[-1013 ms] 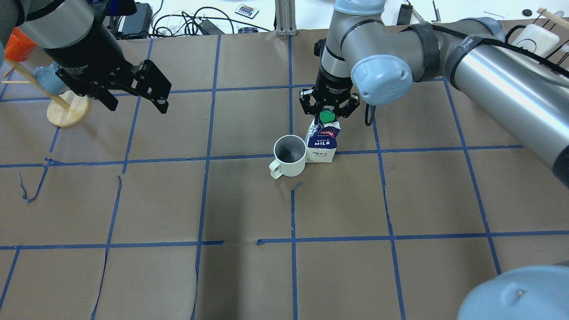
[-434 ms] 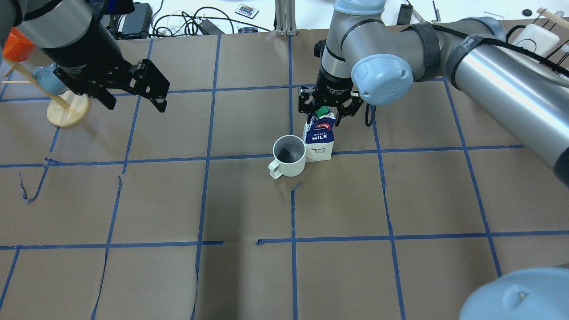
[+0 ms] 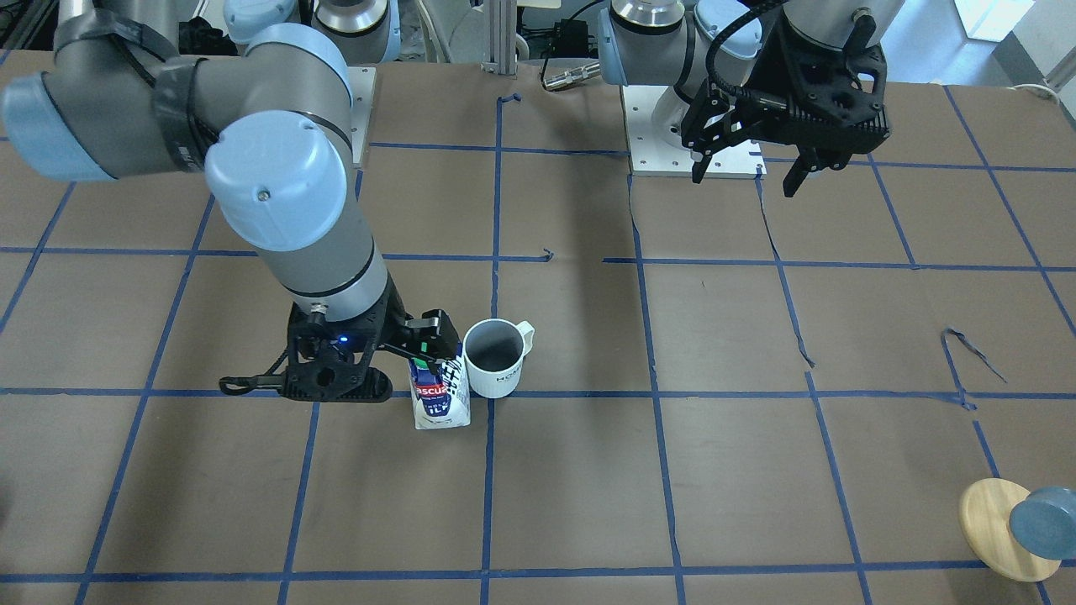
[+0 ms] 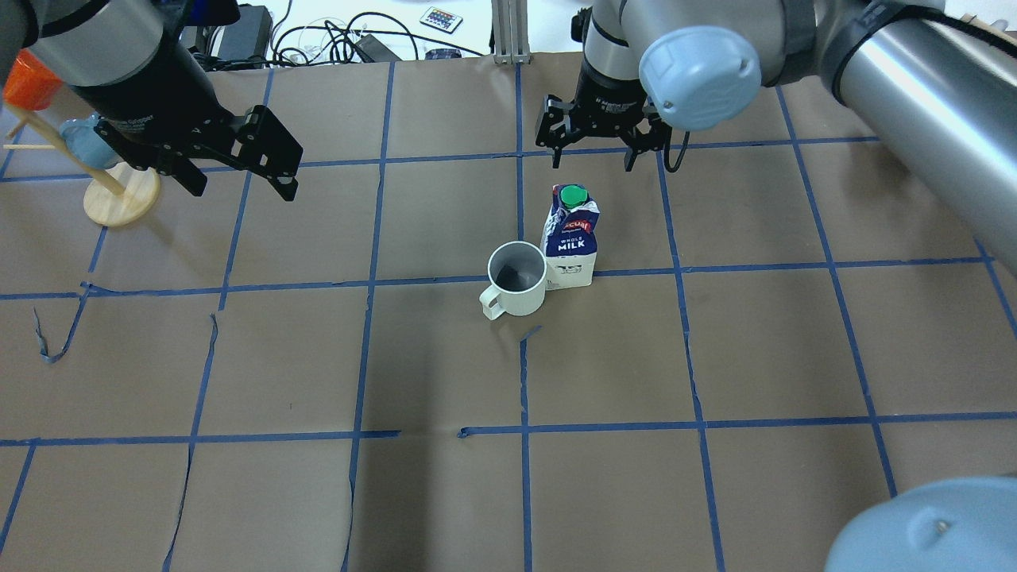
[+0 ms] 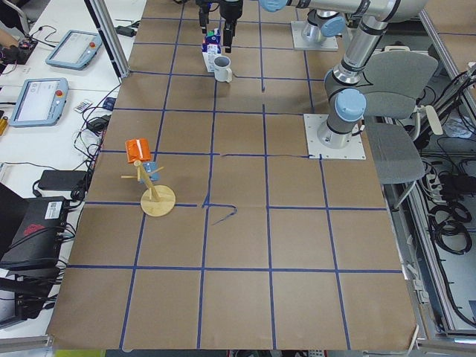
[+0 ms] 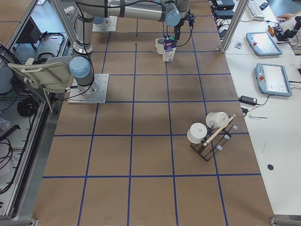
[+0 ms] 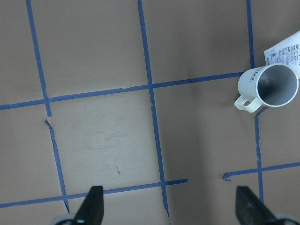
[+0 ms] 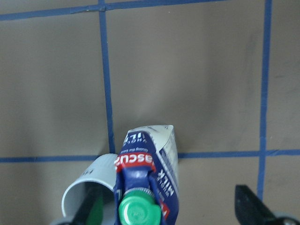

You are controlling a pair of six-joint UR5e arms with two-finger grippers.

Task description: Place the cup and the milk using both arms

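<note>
The white cup (image 4: 516,275) stands upright at the table's middle, handle toward the robot. The blue-and-white milk (image 4: 570,238) with the green cap stands upright against the cup's right side. My right gripper (image 4: 594,159) is open and empty, raised above and beyond the milk. In the right wrist view the milk (image 8: 147,176) and the cup's rim (image 8: 89,197) lie below the open fingers (image 8: 253,211). My left gripper (image 4: 242,187) is open and empty, high over the table's far left. Its wrist view shows the cup (image 7: 267,86) at the right edge.
A wooden stand (image 4: 119,197) with a blue-grey cylinder and an orange cup sits at the far left. It also shows in the front view (image 3: 1000,525). A rack of white mugs (image 6: 209,134) stands at the robot's right end. Cables (image 4: 342,40) lie past the far edge.
My right gripper has let go of the milk's top and pulled up and away toward the far edge. The milk shifted slightly left against the cup. The left arm has barely moved.
</note>
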